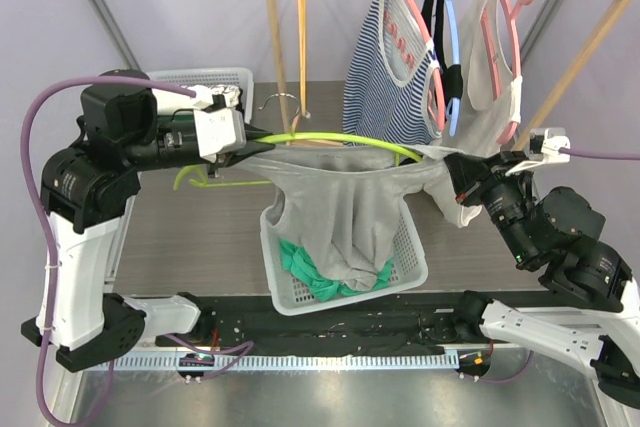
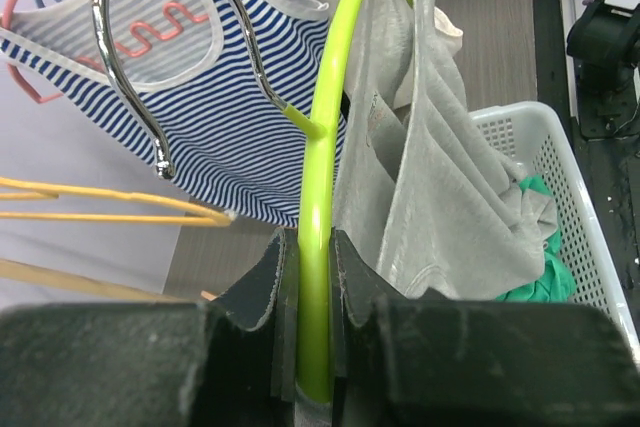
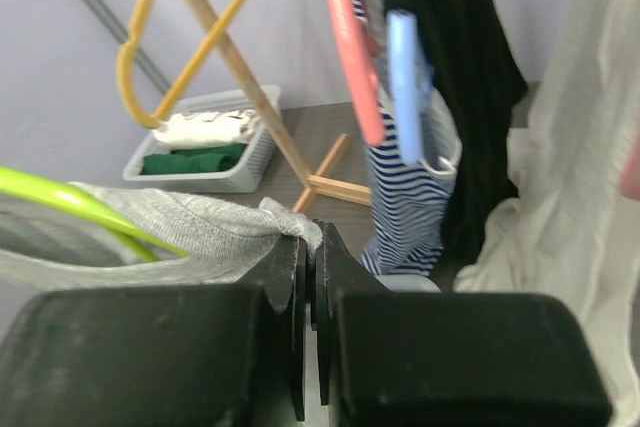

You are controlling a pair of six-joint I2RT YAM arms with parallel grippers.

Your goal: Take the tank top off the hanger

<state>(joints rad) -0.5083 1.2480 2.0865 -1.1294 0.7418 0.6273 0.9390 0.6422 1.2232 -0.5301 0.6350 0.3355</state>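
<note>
Your left gripper [image 1: 255, 135] is clamped narrowly around one arm of the lime-green hanger [image 1: 340, 135]. The left wrist view shows the green bar pinched between both fingers [image 2: 275, 277], with the chrome hook curling away at 11 o'clock. In the top view the hanger lies roughly level above the table [image 1: 180, 237], running from 9 o'clock toward 3 o'clock. The grey tank top [image 1: 340, 207] is draped over it, and its body sags toward 6 o'clock into the white basket [image 1: 412, 247]. There it rests on a crumpled green cloth [image 1: 305, 267]. Your right gripper [image 1: 455, 162] sits at the 3 o'clock end of the hanger. Its jaws are closed tight on a bunched edge of the grey fabric, which the right wrist view shows gathered at the fingertips [image 3: 290, 247]. At 12 o'clock stands the wooden rack [image 1: 268, 27], where a blue-and-white striped top [image 1: 370, 77] hangs among other garments.
</note>
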